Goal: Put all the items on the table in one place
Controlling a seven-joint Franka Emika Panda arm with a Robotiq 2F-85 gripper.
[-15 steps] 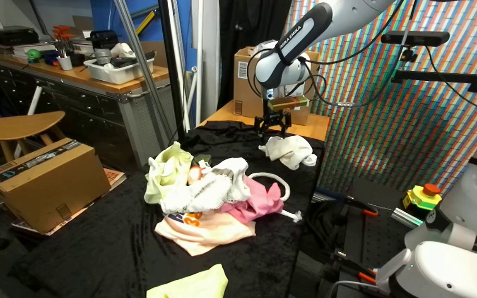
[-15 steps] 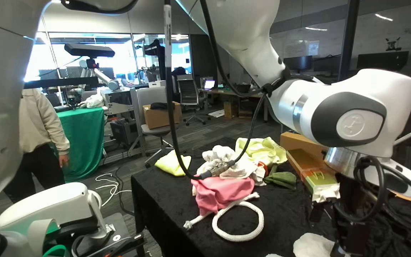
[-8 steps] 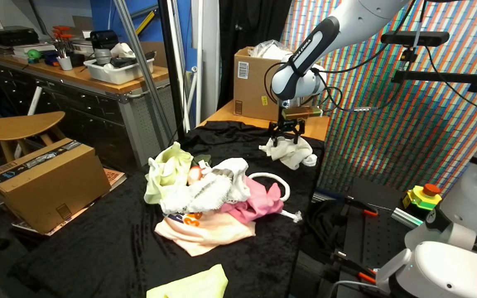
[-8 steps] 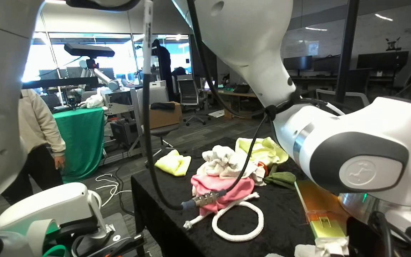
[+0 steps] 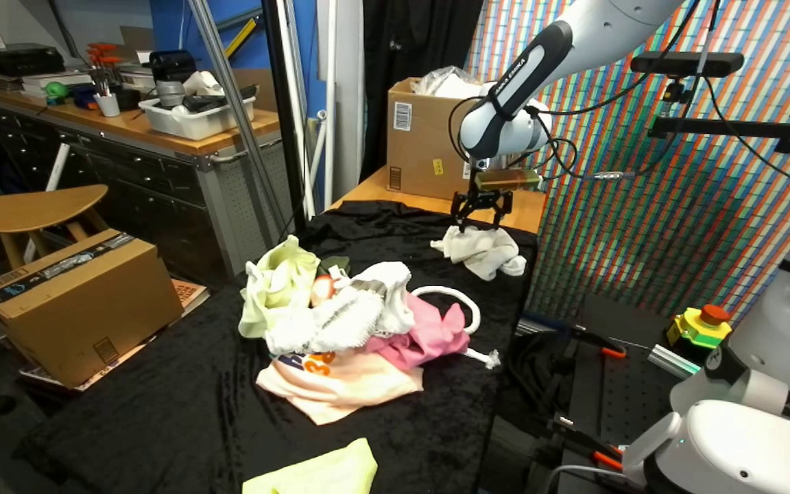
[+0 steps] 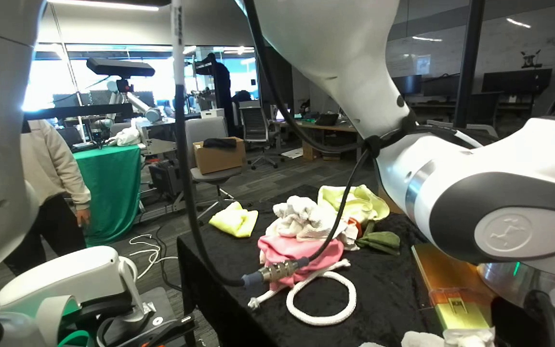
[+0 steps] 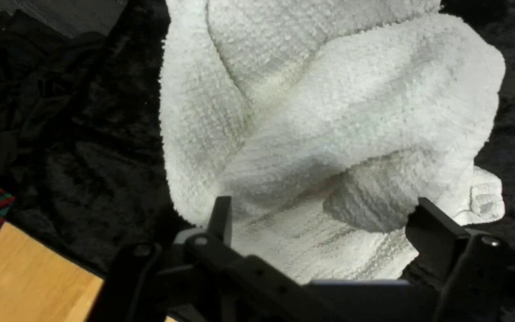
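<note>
White terry cloth (image 7: 351, 103) lies crumpled on black velvet (image 5: 182, 418) beneath the gripper (image 7: 322, 201), its nubbly weave pushed into soft ridges and a deep crease. The fingers (image 7: 221, 219) stand wide apart with nothing clasped; cloth shows between and beyond them in the wrist view, but whether the tips touch it cannot be told.

Take that cloth as the dial's centre in an exterior view. Between six and seven o'clock curls a thick white rope (image 5: 475, 315), touching the smooth pink fabric (image 5: 433, 333) at seven. At eleven, a cardboard box (image 5: 415, 151) stands close behind the gripper. At eight, a rough white towel (image 5: 340, 326) overlaps the pink fabric and a peach cloth (image 5: 340, 394) with orange and navy print. At nine, light-green cloth (image 5: 278, 274) bunches into an upright hollow; beside it shows a gathered olive piece (image 6: 381, 242). Yellow cloth (image 5: 319, 470) lies well apart, farther out along seven.

A dark cable (image 6: 189, 202) with a metal connector (image 6: 277, 271) hangs in front of the pink fabric in an exterior view. Farther off, between three and four, sits a yellow box (image 5: 693, 333) with a red button (image 5: 714, 315); a glossy striped screen (image 5: 628, 240) spans one to three.
</note>
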